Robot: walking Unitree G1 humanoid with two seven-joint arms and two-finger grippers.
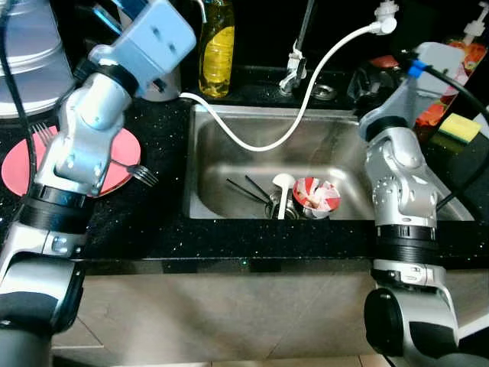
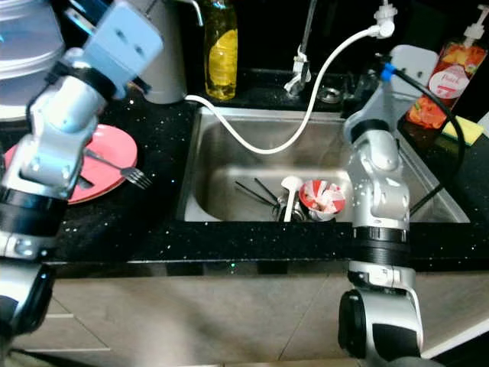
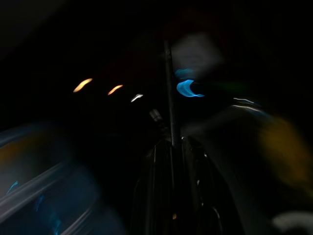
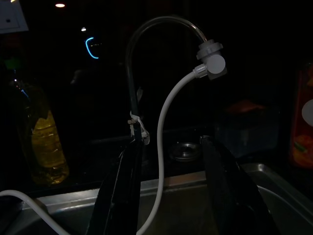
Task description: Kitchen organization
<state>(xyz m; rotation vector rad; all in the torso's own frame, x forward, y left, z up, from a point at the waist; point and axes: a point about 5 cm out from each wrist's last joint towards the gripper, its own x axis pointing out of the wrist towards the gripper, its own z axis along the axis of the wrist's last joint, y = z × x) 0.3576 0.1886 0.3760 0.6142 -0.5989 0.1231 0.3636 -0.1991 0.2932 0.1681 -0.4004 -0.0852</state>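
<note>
Inside the steel sink [image 1: 229, 145] lie dark chopsticks [image 1: 248, 189], a white spoon [image 1: 282, 191] and a red-and-white cup [image 1: 316, 196] near the drain. A pink plate [image 1: 19, 164] with a fork [image 1: 137, 172] rests on the black counter to the sink's left. My left arm [image 1: 92, 115] reaches up over that plate toward the back left. In the dark, blurred left wrist view my left gripper [image 3: 171, 161] looks shut on a thin dark stick [image 3: 168, 88]. My right gripper [image 4: 171, 196] is open with nothing between its fingers, pointing at the faucet [image 4: 132, 73] over the sink's right side.
A white hose [image 1: 306, 99] loops from the faucet head into the sink. A yellow soap bottle [image 1: 217, 50] stands behind the sink. A red-labelled bottle [image 2: 451, 76] and a yellow sponge [image 1: 458, 127] sit at the back right. A stack of clear containers [image 1: 30, 61] stands at far left.
</note>
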